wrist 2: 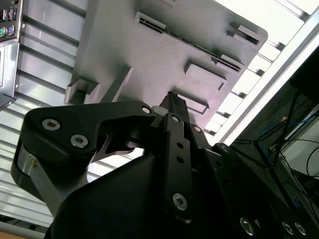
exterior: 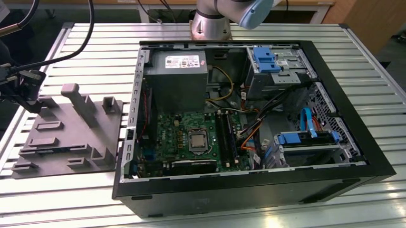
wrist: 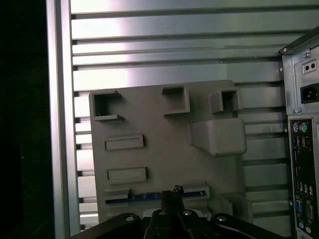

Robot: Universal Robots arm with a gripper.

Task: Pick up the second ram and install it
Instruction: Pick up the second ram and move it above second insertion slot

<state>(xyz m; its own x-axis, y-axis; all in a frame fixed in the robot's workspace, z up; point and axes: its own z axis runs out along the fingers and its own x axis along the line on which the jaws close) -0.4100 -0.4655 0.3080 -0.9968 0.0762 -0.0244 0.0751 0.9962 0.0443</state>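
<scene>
First wrist view gives us the ram [wrist: 139, 195] — a blue strip set on edge, lengthwise in the grey tray [wrist: 164, 129] — with the claw [wrist: 172, 193] at its middle, shut and holding nothing.

The second ram [wrist: 144, 195] shows as a dark blue strip in the plain matte grey holder tray [wrist: 164, 149], and the gripper [wrist: 174, 191] is black. The table [exterior: 63, 199] is silver with parallel ribs. The black computer case [exterior: 254, 194] holds a green motherboard [exterior: 180, 135], a grey power-supply box [exterior: 176, 83], bright blue drive clips [exterior: 265, 59] and orange cables [exterior: 249, 137].
</scene>
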